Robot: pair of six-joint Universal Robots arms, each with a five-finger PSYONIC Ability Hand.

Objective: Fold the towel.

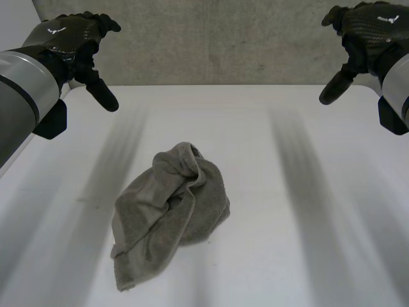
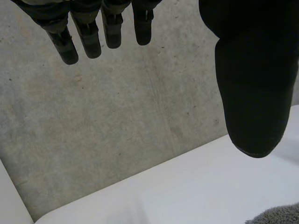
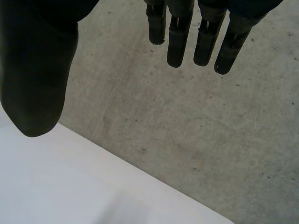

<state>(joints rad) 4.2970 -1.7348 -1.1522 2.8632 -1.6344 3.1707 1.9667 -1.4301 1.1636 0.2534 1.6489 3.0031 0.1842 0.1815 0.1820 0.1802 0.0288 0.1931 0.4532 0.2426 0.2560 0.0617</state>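
Observation:
A grey towel lies crumpled in a loose heap on the white table, a little left of the middle and toward the front. My left hand hovers high at the far left, well away from the towel, open with straight fingers and nothing in it. My right hand hovers high at the far right, even farther from the cloth, open with its fingers straight and empty. A small corner of the towel peeks in beneath the left thumb.
A grey concrete wall lies beyond the table's far edge. White table surface stretches on all sides of the towel, widest to its right.

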